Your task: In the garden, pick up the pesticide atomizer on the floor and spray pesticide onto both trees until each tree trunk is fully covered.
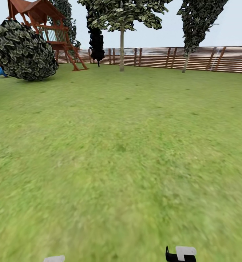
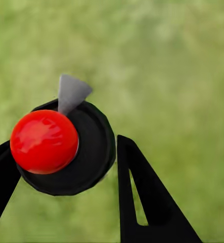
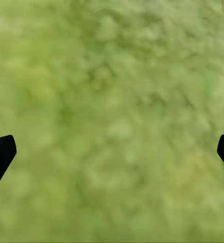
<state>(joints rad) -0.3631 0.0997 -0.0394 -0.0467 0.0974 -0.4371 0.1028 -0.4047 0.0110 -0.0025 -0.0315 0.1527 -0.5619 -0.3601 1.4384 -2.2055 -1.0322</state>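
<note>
In the left wrist view the pesticide atomizer [image 2: 43, 140] shows from above: a glossy red cap on a black round body with a grey nozzle. My left gripper [image 2: 66, 147] is shut on it, one black finger on each side. My right gripper [image 3: 112, 147] is open over bare grass, with its fingertips [image 3: 0, 152] at the picture's edges. In the head view, one tree [image 1: 122, 14] with a straight grey-brown trunk [image 1: 122, 49] stands far ahead by the fence. A second tree [image 1: 199, 18] with a leaning trunk [image 1: 186, 62] stands to its right.
The green lawn [image 1: 121, 145] stretches ahead to a brown slat fence [image 1: 153, 56]. A wooden play tower [image 1: 48, 29] and a large dark bush [image 1: 22, 51] stand at the far left. A narrow black tree [image 1: 96, 43] is beside the first tree. Parts of my arms [image 1: 181, 254] show at the bottom edge.
</note>
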